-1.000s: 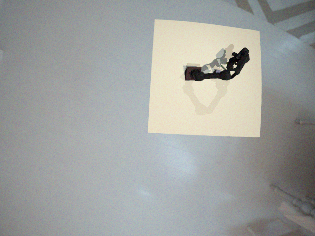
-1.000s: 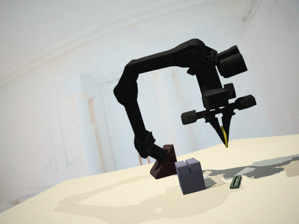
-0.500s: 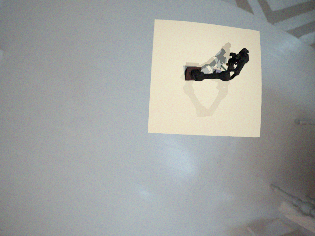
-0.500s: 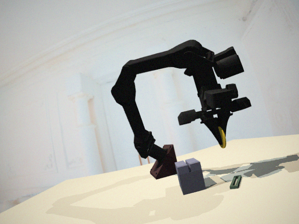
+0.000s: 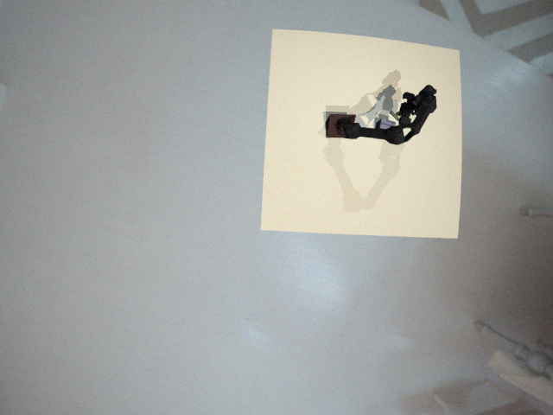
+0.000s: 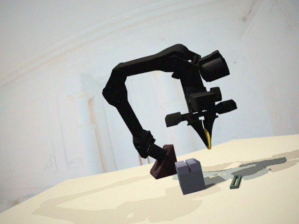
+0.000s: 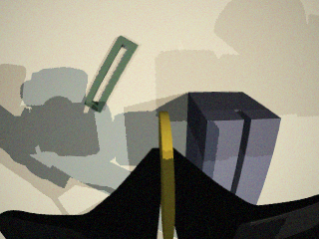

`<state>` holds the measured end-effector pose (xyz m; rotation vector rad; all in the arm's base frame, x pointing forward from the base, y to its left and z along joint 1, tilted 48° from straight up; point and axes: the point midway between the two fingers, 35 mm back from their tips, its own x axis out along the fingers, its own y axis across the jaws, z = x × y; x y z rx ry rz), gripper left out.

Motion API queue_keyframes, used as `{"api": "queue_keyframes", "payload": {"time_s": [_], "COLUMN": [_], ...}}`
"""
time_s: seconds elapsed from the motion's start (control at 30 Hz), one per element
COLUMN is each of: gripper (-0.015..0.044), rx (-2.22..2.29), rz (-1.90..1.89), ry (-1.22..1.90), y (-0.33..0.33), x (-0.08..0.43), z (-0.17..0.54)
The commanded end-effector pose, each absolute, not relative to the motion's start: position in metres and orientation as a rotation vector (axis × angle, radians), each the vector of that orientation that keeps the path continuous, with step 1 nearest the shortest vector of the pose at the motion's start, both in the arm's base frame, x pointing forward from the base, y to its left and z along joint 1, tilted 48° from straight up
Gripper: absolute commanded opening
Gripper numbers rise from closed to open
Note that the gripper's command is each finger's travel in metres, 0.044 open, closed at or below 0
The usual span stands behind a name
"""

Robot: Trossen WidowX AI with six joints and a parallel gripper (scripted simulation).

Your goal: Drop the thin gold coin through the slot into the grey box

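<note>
Exterior view: tool [image 6: 207, 142] hangs well above the cream counter [image 6: 253, 205], fingers clamped on the gold coin [image 6: 207, 139]. Coin held on edge, approx. vertical, its lower rim poking out below the fingertips; open air all round it. Grey box [image 6: 190, 176] stands below and to the left of the tool in this view, well apart from it; slot [image 6: 188, 164] in its lid faces up, uncovered. Dark-green holder [image 6: 235, 181] lies flat on the counter right of the box, apart from it, nothing in its frame.

Wrist view: coin [image 7: 166, 175] appears as a thin yellow strip betw. the dark fingers; box [image 7: 233, 142] just right of it, holder [image 7: 111, 74] upper left.

Counter pale cream w/ grey overlapping shadows; backdrop white, blurred walls. Top view: counter's right edge lies close to the arm.
</note>
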<state>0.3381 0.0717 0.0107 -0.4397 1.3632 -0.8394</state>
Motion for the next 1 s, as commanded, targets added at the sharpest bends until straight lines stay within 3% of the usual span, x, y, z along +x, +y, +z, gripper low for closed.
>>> {"api": "queue_keyframes", "payload": {"time_s": [0.0, 0.97], "gripper": [0.0, 0.0], "rx": [-0.438, -0.44], "rz": [-0.833, -0.838], "ry": [1.364, 1.368], "y": [0.068, 0.038], "x": [0.332, 0.282], "z": [0.017, 0.042]}}
